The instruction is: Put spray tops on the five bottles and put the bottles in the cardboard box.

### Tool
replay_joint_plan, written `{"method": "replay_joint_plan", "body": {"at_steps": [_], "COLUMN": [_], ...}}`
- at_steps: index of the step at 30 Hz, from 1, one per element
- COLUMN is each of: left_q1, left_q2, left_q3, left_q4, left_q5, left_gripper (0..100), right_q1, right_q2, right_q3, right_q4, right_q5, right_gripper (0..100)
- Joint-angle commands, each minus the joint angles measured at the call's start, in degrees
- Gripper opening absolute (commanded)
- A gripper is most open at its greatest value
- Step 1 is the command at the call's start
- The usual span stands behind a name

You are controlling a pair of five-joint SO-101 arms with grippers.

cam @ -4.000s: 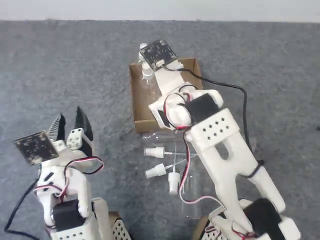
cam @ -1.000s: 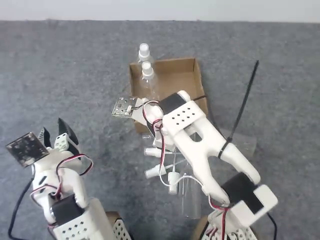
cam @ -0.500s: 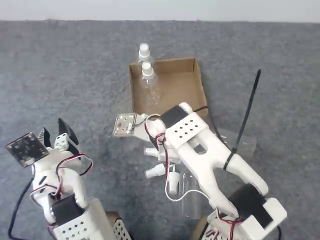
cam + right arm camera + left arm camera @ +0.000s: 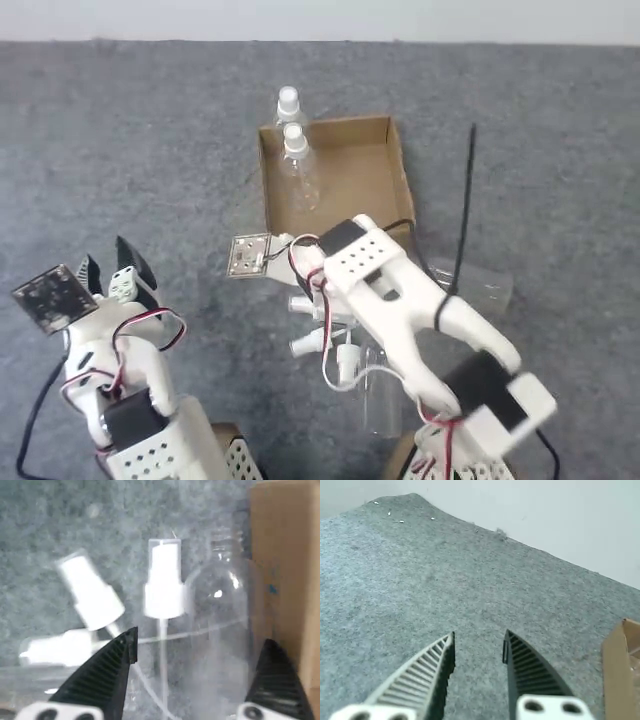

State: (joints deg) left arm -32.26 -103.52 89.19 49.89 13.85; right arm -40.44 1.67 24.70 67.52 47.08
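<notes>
The cardboard box (image 4: pixel 385 185) holds one clear bottle (image 4: pixel 297 168) with a spray top on it, and a second capped bottle (image 4: pixel 288 102) stands just behind it in the box. My right gripper (image 4: pixel 200 645) is open and empty. It hovers over loose spray tops (image 4: pixel 162 587) (image 4: pixel 90 592) and an uncapped clear bottle (image 4: pixel 220 600) lying against the box wall (image 4: pixel 285 575). In the high view the right arm (image 4: pixel 380 275) covers that spot, with spray tops (image 4: pixel 312 343) beside it. My left gripper (image 4: pixel 479 641) is open and empty over bare carpet at the near left (image 4: pixel 120 262).
More clear bottles lie on the grey carpet near the right arm's base (image 4: pixel 380 395) and to its right (image 4: pixel 485 285). A black cable (image 4: pixel 465 200) rises beside the box. The box's corner (image 4: pixel 620 670) shows in the left wrist view.
Four seconds ago my right gripper was at the box beside a bottle; it has drawn back over the loose spray tops. The left arm shifted slightly left.
</notes>
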Motion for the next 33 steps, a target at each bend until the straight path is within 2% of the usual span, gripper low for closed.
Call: {"method": "replay_joint_plan", "body": {"at_steps": [1,7,13,21,27,33], "left_q1": [-0.35,-0.35,-0.35,-0.26,-0.18,-0.09], "left_q2": [-0.88,-0.88,-0.88,-0.88,-0.88,-0.88], "left_q3": [-0.48,-0.48,-0.48,-0.48,-0.4,-0.4], "left_q4": [-1.58,-1.58,-1.58,-1.58,-1.58,-1.58], "left_q5": [-0.53,-0.53,-0.53,-0.53,-0.53,-0.62], "left_gripper": [15,15,15,15,15,15], "right_q1": [2.59,3.03,3.03,3.03,3.03,4.97], "right_q2": [3.74,6.99,1.98,-3.91,-8.57,-17.63], "right_q3": [-6.86,-8.7,-8.44,-8.35,-8.35,-8.62], "right_q4": [-1.01,-1.01,0.57,4.7,8.48,14.37], "right_q5": [0.35,0.18,0.0,-6.42,-7.12,-11.69], "right_gripper": [20.9,14.9,7.1,6.6,6.6,6.6]}}
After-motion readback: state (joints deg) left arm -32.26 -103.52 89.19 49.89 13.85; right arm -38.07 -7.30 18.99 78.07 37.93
